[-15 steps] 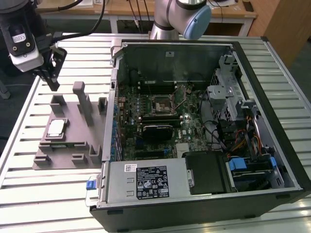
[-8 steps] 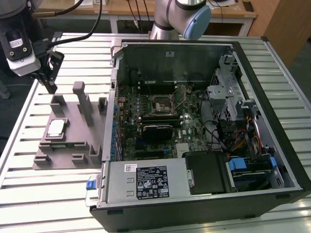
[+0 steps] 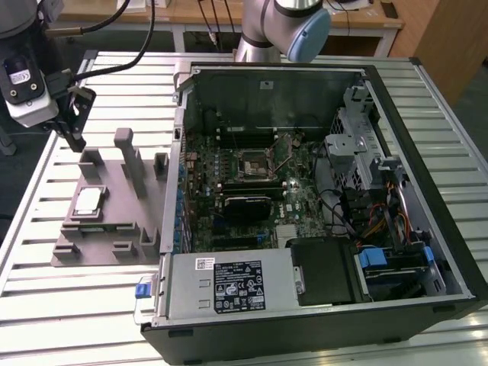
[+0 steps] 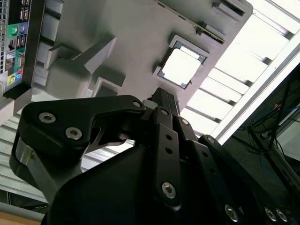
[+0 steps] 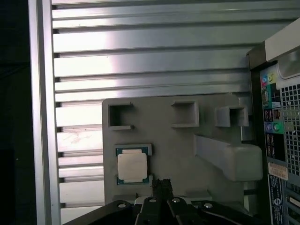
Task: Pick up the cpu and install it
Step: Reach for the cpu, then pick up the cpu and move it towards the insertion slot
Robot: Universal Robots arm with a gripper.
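Observation:
The cpu point(image 3: 88, 200) is a small square chip with a silvery top. It lies flat in a recess of the grey holder block point(image 3: 114, 229) at the exterior view's left, beside the open computer case. My gripper point(image 3: 74, 130) hangs above the far end of that block, well clear of the chip, with its fingers together and nothing between them. In both wrist views the cpu point(image 4: 182, 65) point(image 5: 132, 166) lies a short way off the dark fingertips point(image 4: 161, 97) point(image 5: 162, 185). The silvery socket frame point(image 3: 252, 164) sits in the middle of the motherboard.
The open computer case point(image 3: 396, 99) lies on its side on the slatted metal table point(image 3: 46, 290). Upright posts point(image 3: 130, 156) rise from the holder block near the cpu. A black card point(image 3: 248, 206), a drive cage point(image 3: 354, 145) and cables crowd the case around the socket.

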